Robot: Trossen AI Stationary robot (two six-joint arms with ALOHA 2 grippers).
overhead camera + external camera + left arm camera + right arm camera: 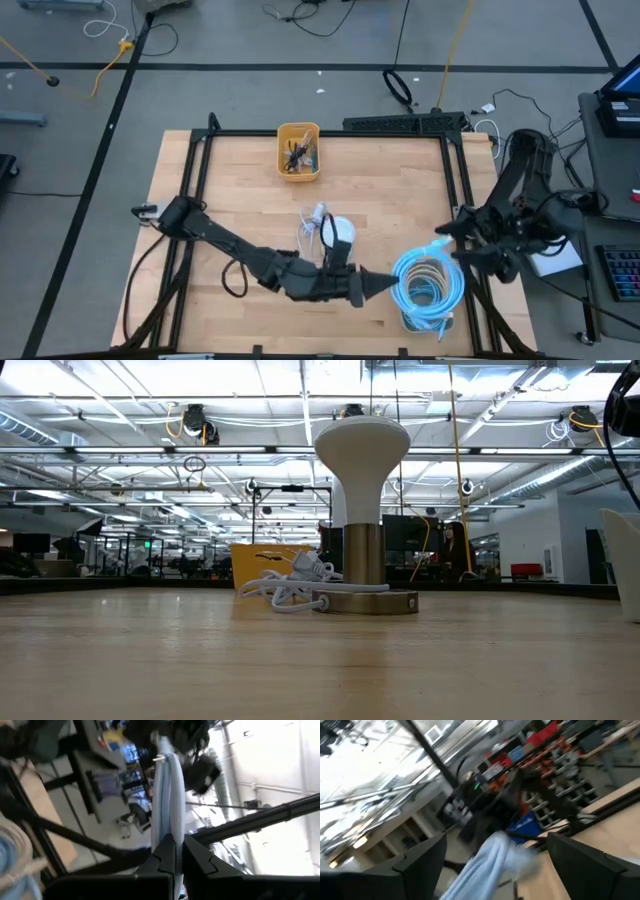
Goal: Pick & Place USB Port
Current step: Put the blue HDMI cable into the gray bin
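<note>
The left end effector point(388, 286) reaches across the near part of the bench point(240, 200), its fingers point(167, 855) clamped on a strand of the light-blue cable coil point(428, 283). The left wrist view shows the pale, finely ribbed cable rising straight out from between the closed fingers. The right end effector point(448, 250) stands at the far edge of the same coil; its fingers are apart in the right wrist view, with blurred blue cable between them but not gripped.

Judgement: the task is at the pick stage, the cable being held up by one arm and offered to the other. The next move calls for the right end effector to close on a free stretch of cable, or on its plug if one can be found; no USB plug or port is discernible.

The coil is a loose, glossy ring of several turns, held up above a clear container point(425, 320).

Further out stands a lamp point(363, 510) with a white, matt, mushroom-shaped head, brushed-metal stem and round flat base, a tangled white cord point(285, 588) beside it. A yellow plastic bin point(298, 152) holding small dark parts sits toward the far edge.
</note>
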